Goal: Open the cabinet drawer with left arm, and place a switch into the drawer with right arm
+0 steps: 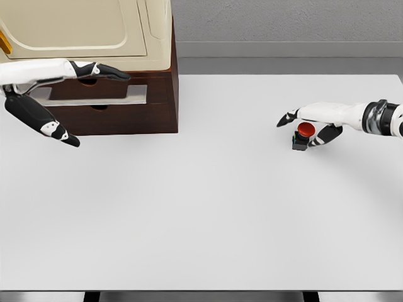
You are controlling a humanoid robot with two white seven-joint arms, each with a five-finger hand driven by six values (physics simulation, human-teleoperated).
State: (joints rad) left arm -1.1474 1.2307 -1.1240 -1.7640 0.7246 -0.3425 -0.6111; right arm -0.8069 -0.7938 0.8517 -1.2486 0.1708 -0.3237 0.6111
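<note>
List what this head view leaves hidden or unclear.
- Drawer interior: seen from the front, and the left hand overlaps it.
- Switch: the right hand covers its far side, so contact is uncertain.
- Cream appliance on the cabinet: cropped by the top edge.

White arms, black-and-white fingers on each robot hand (315, 123), metallic wrist ring.

The left hand (44, 104) is cut by the picture's left edge, so its palm and wrist are lost, and its upper fingers (101, 71) hide part of the drawer (94, 95) behind them. The cabinet (126, 88) and the cream appliance (82, 31) on it run off the top and left edges. Under the right hand (318, 123), whether the fingers (288, 117) touch the switch (303, 136) cannot be told.
</note>
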